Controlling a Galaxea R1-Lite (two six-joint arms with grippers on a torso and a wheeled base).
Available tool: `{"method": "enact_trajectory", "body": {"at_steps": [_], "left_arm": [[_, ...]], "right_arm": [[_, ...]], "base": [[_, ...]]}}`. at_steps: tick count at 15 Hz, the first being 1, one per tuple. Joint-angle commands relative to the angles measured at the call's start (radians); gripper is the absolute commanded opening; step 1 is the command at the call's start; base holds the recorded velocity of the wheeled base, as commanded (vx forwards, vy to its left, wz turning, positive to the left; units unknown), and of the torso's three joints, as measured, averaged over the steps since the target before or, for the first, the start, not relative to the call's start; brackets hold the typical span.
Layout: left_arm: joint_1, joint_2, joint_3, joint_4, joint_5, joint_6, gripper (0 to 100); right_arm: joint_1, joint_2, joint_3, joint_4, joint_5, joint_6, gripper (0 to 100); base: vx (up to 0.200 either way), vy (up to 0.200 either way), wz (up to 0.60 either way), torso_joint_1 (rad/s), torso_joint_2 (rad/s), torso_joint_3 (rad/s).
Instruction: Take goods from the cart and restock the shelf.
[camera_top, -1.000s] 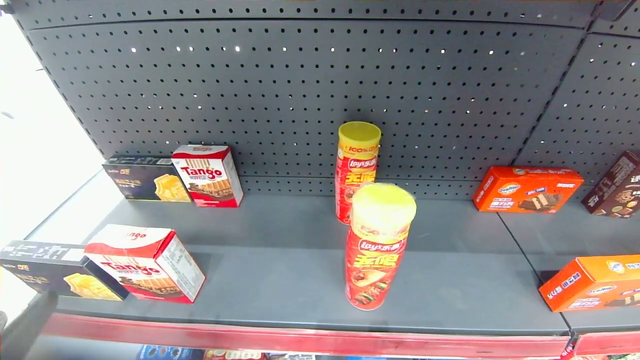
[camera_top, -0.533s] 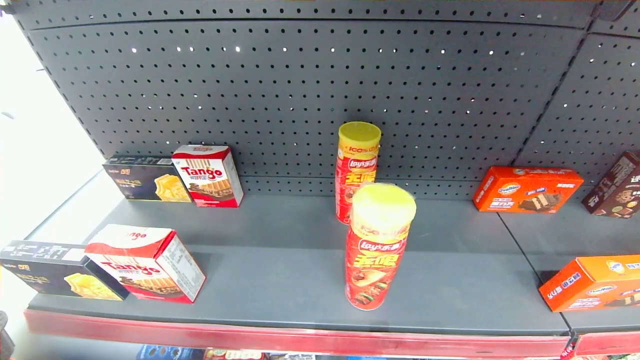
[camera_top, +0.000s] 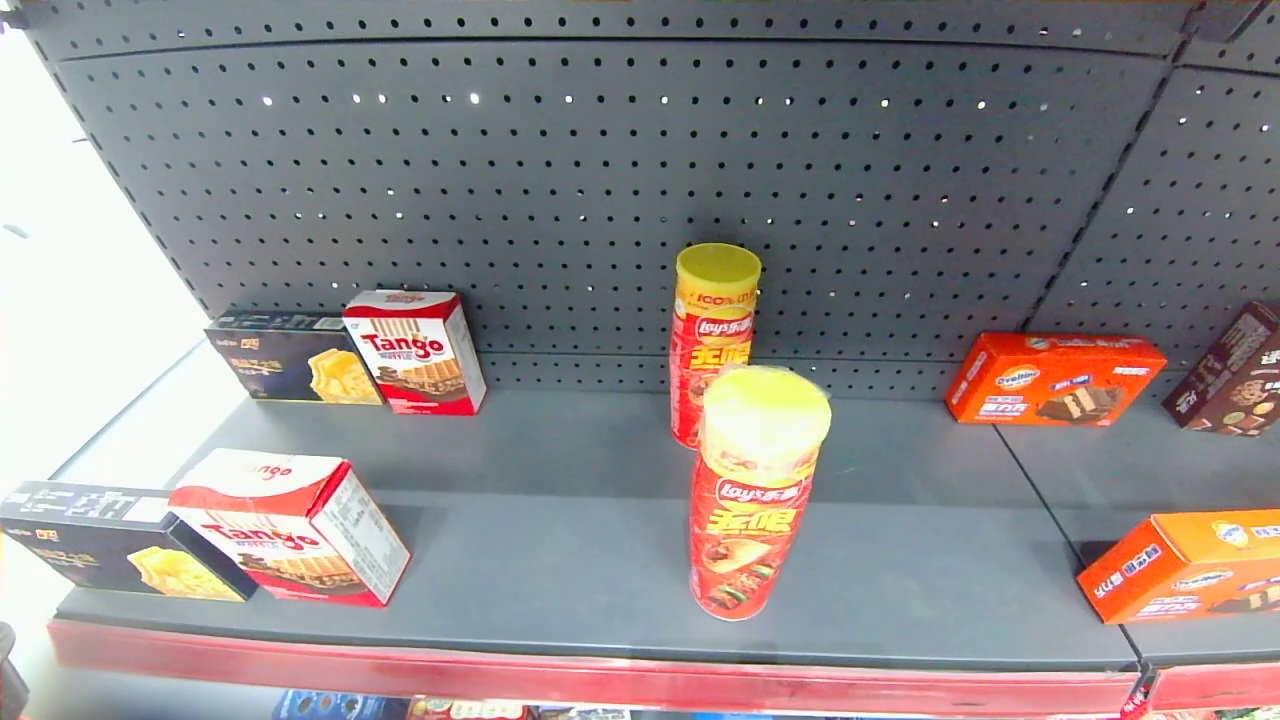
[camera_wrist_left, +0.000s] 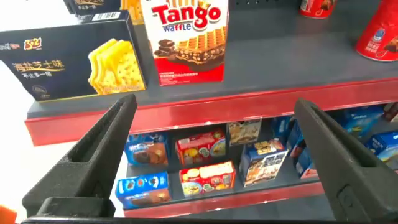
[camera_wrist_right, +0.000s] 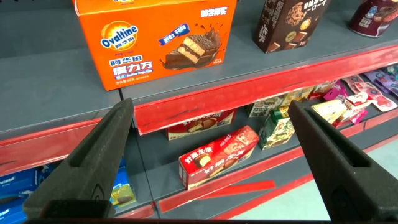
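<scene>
A dark piece of the left arm that reached into the lower left corner of the head view a second ago has pulled almost out of it. The goods stand as they did.

The shelf (camera_top: 560, 560) is grey with a red front lip and a pegboard back (camera_top: 600, 150), and much of its deck is bare. At its right end an orange box (camera_top: 1055, 378) lies at the back, a second orange box (camera_top: 1185, 565) lies near the lip, and a brown box (camera_top: 1235, 370) leans at the far right. At the left end two wafer boxes, one in front (camera_top: 290, 530) and one behind (camera_top: 415, 350), each stand just beside a black cracker box (camera_top: 110, 540) (camera_top: 290, 357). In the middle the front can (camera_top: 757, 495) stands upright near the lip, and the rear can (camera_top: 714, 340) stands upright behind it, close to the pegboard.

The left pincer (camera_wrist_left: 214, 102) hangs before the red lip below the front wafer box, its jaws wide apart and holding nothing. The right pincer (camera_wrist_right: 210, 104) hangs before the lip below the front orange box, its jaws likewise apart and empty.

By my reading, restocking is partly done. Each kind of goods has two pieces placed, one row behind the other. Plenty of deck is left to fill, and with both pincers empty the next step would be fetching another item from the cart.
</scene>
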Motion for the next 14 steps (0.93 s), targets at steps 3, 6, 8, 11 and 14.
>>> {"method": "enact_trajectory", "body": {"at_steps": [3,6,8,11,14], "left_arm": [[0.002,0.003,-0.002,0.069,0.240,0.015,100],[0.003,0.038,-0.003,0.066,0.201,0.021,100],[-0.009,0.015,-0.002,0.063,0.137,0.026,100],[-0.003,0.003,-0.002,0.061,0.125,0.020,100],[-0.003,0.003,-0.003,0.066,0.126,0.006,100]], "right_arm": [[0.000,0.001,0.000,0.000,0.000,0.000,100],[0.000,0.001,0.000,0.000,0.000,0.000,100],[0.000,0.001,0.000,0.001,0.000,-0.002,100],[0.000,0.001,0.000,0.001,0.002,-0.011,100],[0.171,0.145,-0.176,0.009,0.023,-0.019,100]], "base": [[0.000,0.000,0.00,0.000,0.00,0.000],[0.000,0.000,0.00,0.000,0.00,0.000],[0.000,0.000,0.00,0.000,0.00,0.000],[0.000,0.000,0.00,0.000,0.00,0.000],[0.000,0.000,0.00,0.000,0.00,0.000]]}}
